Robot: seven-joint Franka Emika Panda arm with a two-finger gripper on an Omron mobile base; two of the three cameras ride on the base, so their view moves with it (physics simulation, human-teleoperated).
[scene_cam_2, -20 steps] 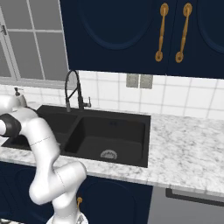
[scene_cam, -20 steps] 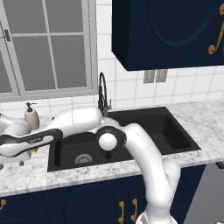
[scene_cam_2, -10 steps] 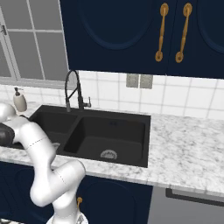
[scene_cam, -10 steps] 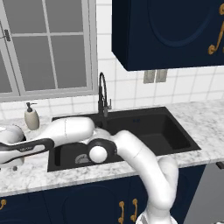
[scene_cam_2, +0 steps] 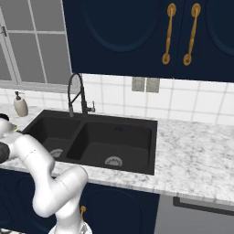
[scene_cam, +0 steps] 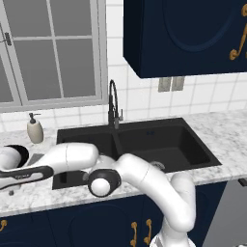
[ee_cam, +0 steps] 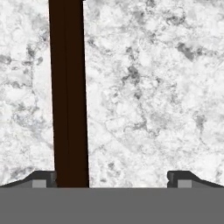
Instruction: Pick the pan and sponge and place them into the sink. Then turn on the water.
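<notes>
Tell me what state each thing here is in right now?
Pan handle: lying flat on the marble counter, beside one fingertip.
Gripper: open, low over the counter.
Sink: both basins empty.
Faucet: no water running.
Soap dispenser: upright by the window.

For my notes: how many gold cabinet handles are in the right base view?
3: two long handles on the upper cabinet doors, one small handle on the lower cabinet behind the arm; others may be hidden.

dark brown pan handle (ee_cam: 68, 92), white-grey marbled counter (ee_cam: 148, 87), black sink (scene_cam: 144, 140)
</notes>
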